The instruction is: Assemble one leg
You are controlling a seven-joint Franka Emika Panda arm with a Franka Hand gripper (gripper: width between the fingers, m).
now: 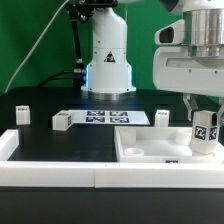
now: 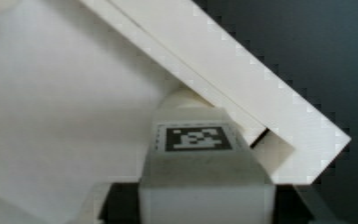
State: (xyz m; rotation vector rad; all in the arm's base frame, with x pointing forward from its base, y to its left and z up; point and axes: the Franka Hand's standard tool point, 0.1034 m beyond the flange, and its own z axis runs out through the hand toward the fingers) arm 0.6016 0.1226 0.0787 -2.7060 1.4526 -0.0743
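Note:
My gripper (image 1: pixel 204 121) is shut on a white leg (image 1: pixel 205 143) with black-and-white tags, held upright at the exterior view's right. The leg's lower end is at the corner of the large flat white tabletop piece (image 1: pixel 150 158); I cannot tell if it touches. In the wrist view the leg (image 2: pixel 201 160) shows one tag and sits between my dark fingers (image 2: pixel 123 205). The tabletop's raised rim (image 2: pixel 220 65) runs diagonally just beyond it. Three more small white legs lie on the black table: one far left (image 1: pixel 22 115), one left of centre (image 1: pixel 62 121), one right of centre (image 1: pixel 162 118).
The marker board (image 1: pixel 100 118) lies flat between the loose legs. The robot's white base (image 1: pixel 108 60) stands at the back centre. A white rail (image 1: pixel 60 172) borders the table's front and left side. A green backdrop is behind.

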